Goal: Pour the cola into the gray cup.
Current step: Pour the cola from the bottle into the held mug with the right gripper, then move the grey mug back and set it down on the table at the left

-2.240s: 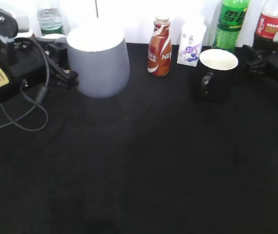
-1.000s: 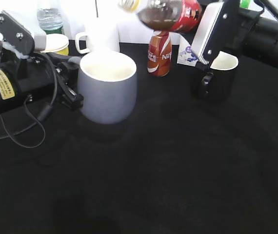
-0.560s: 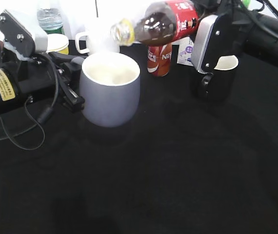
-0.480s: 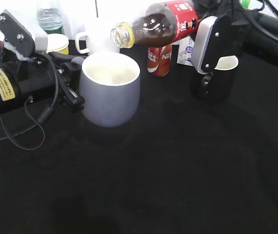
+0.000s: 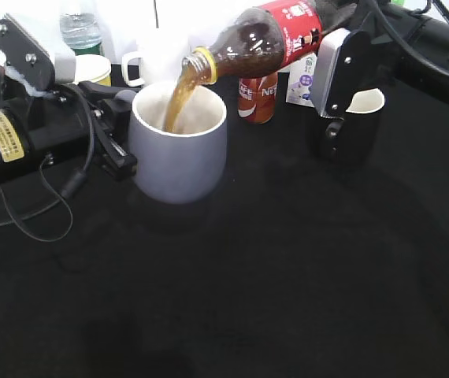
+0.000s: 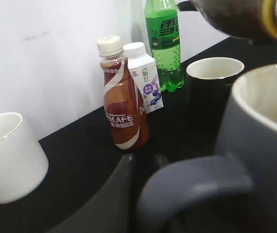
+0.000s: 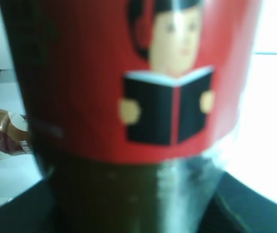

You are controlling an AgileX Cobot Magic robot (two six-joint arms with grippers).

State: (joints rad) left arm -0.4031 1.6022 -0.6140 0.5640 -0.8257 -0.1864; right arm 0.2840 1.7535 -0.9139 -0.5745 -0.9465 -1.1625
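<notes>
At left of the exterior frame, the left gripper [image 5: 118,130] is held well above the table, closed on the gray cup's [image 5: 179,150] handle, while the right gripper [image 5: 327,47] reaches in from upper right, clamping the tilted cola [image 5: 264,35].

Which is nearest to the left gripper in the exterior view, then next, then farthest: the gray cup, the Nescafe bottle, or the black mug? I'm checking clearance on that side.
1. The gray cup, directly beside the left gripper, which holds it by the handle.
2. The Nescafe bottle, centre back, behind the tilted cola.
3. The black mug, farthest, over on the right.
</notes>
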